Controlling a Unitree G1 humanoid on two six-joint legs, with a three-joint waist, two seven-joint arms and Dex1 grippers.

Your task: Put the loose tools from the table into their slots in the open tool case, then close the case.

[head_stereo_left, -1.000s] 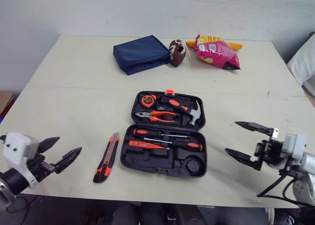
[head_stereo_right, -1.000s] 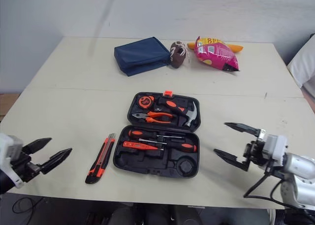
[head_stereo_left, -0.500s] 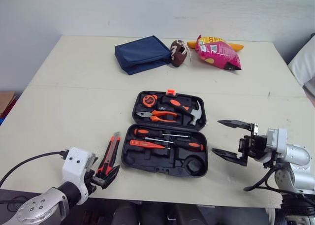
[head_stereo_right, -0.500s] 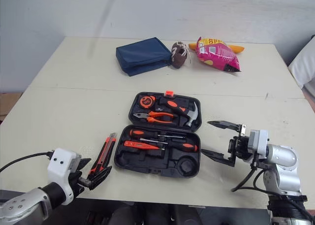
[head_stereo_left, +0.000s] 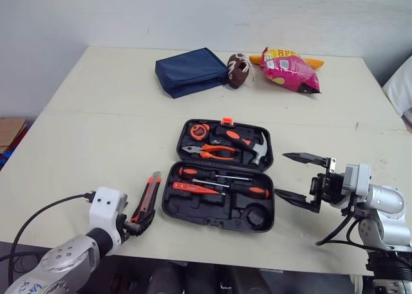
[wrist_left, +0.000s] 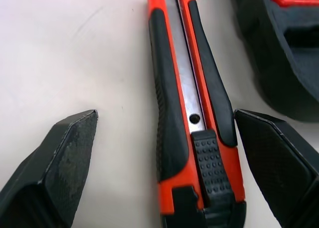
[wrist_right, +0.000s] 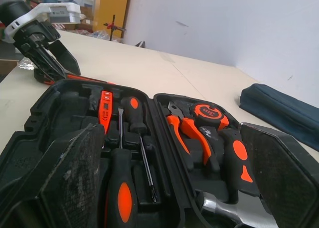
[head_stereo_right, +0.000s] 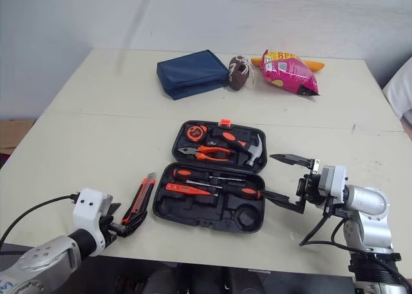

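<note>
Lower left, the left tool (head_stereo_left: 136,224) is spread astride the utility knife (head_stereo_left: 147,196), which lies on the surface (head_stereo_left: 96,133) just beside the tool case (head_stereo_left: 206,208). It is probably light, rigid and slick, so pinch its rubbered middle. The right tool (head_stereo_left: 283,174) is spread at lower right.

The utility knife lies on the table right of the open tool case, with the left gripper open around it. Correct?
No. The left eye view shows the utility knife to the left of the open tool case, not the right. The rest holds: left gripper open around it.
</note>
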